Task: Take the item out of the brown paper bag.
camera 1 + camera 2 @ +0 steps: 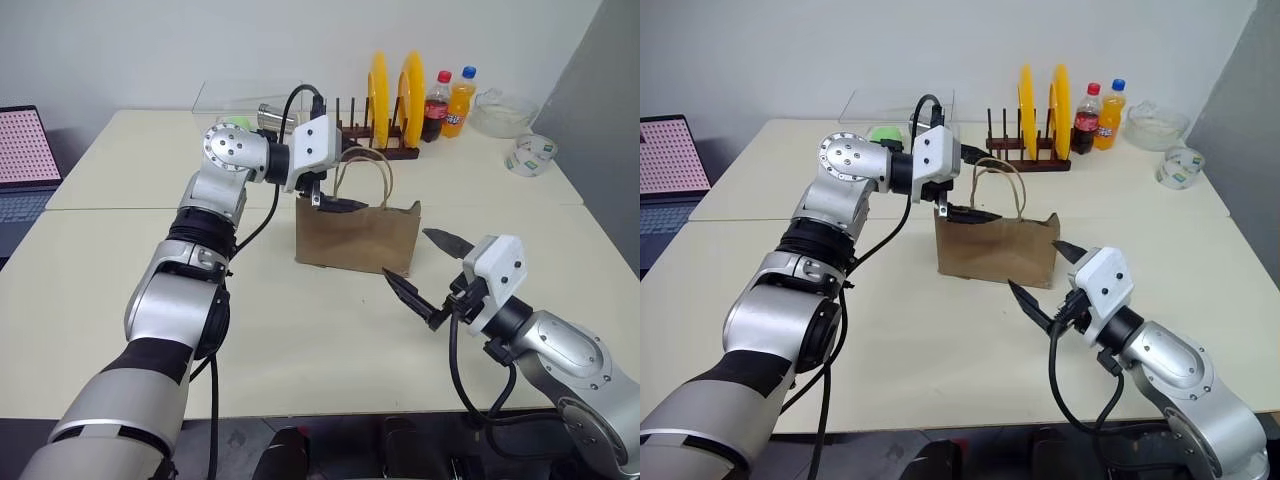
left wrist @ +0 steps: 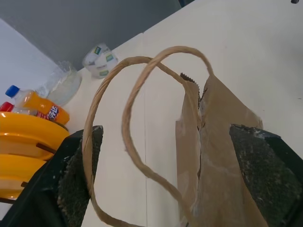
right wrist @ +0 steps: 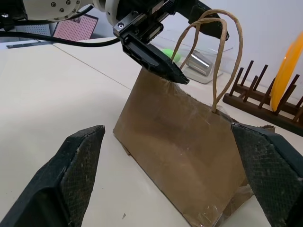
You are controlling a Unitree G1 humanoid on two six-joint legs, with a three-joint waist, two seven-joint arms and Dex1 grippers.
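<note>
we find the brown paper bag point(image 1: 357, 236) upright on the table point(image 1: 300, 330), before the plate rack point(image 1: 375, 148). left gripper point(image 1: 968, 196) hangs spread wide over its mouth, straddling the handles point(image 2: 137, 142); right gripper point(image 1: 430, 272) gapes empty nearby.

You are looking at a lab or office test room: pushed-together cream tables point(image 1: 300, 330), a laptop point(image 1: 25, 160), a plate rack point(image 1: 375, 150) staged as props.

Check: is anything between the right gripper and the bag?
Nothing visible. The open right gripper faces the bag across bare table. The left gripper is open at the bag's top.
</note>
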